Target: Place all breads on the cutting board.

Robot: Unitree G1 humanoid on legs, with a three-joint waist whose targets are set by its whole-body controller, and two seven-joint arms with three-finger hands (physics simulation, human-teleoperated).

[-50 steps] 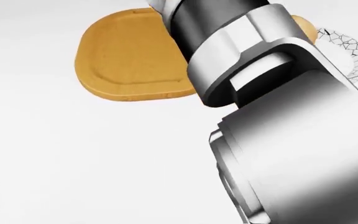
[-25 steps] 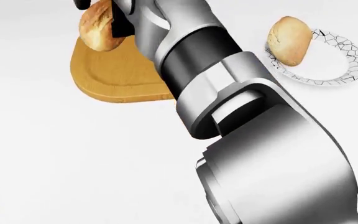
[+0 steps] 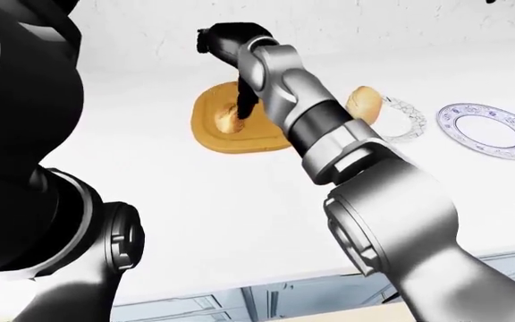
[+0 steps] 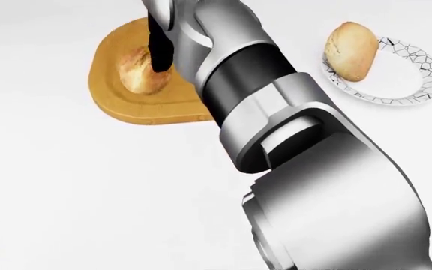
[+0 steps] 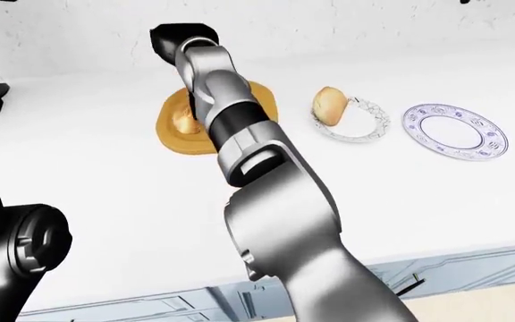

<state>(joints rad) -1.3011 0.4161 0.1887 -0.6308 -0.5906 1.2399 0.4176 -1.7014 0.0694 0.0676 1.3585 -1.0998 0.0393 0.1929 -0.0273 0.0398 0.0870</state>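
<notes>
A wooden cutting board point(image 4: 126, 109) lies at the upper left of the head view. A bread roll point(image 4: 137, 73) rests on it. My right hand point(image 4: 158, 62) reaches over the board from the lower right, and one black finger point(image 3: 242, 100) presses down against the roll's right side. The other fingers are hidden behind the forearm. A second bread roll point(image 4: 351, 49) leans on the left rim of a crackle-patterned plate point(image 4: 403, 93) to the right of the board. My left arm point(image 3: 52, 221) fills the left of the left-eye view, and its hand does not show.
A blue-patterned plate point(image 5: 456, 131) sits on the white counter point(image 5: 105, 201), right of the crackle plate. The counter's near edge point(image 5: 436, 258) runs along the bottom of the eye views, with cabinet fronts below. My right forearm point(image 4: 329, 185) blocks the lower right of the head view.
My right hand has come down with the bread roll, which hung above the board's top edge half a second ago and now lies on the board. A second ago the forearm hid this roll and most of the other.
</notes>
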